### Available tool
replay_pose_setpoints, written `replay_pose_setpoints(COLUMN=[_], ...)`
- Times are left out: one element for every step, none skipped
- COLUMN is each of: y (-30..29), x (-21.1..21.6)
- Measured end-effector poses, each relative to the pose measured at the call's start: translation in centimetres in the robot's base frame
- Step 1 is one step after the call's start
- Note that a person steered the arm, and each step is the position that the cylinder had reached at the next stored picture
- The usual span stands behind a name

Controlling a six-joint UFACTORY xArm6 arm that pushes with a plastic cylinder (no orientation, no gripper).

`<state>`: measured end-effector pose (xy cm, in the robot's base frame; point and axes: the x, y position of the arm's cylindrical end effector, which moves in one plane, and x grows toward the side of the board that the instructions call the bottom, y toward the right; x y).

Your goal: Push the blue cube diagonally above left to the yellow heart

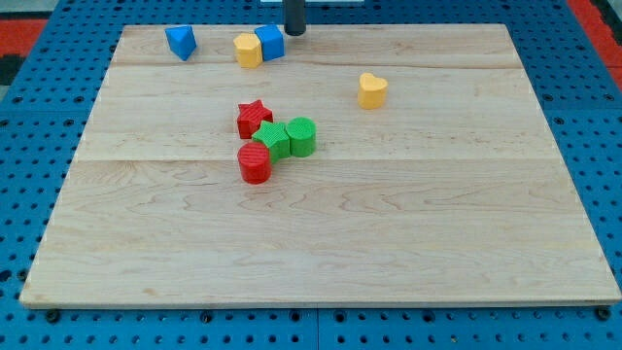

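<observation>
Rod cut off at the view's top, my tip [293, 32] just right of blue cube [270, 42], no claw visible

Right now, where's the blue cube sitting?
The blue cube is near the view's top edge, left of centre, touching the yellow block on its left, with my tip just to its upper right.

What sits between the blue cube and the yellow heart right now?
Nothing: in the camera view, bare board runs from the blue cube to the yellow heart. My tip is just right of the cube.
</observation>
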<state>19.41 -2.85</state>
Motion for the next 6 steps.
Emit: replay_pose_setpoints(y=[-5.7,-8.6,-8.3,-1.9,1.5,0.1], x=[-0.2,0.4,2.8,2.9,2.9,2.0])
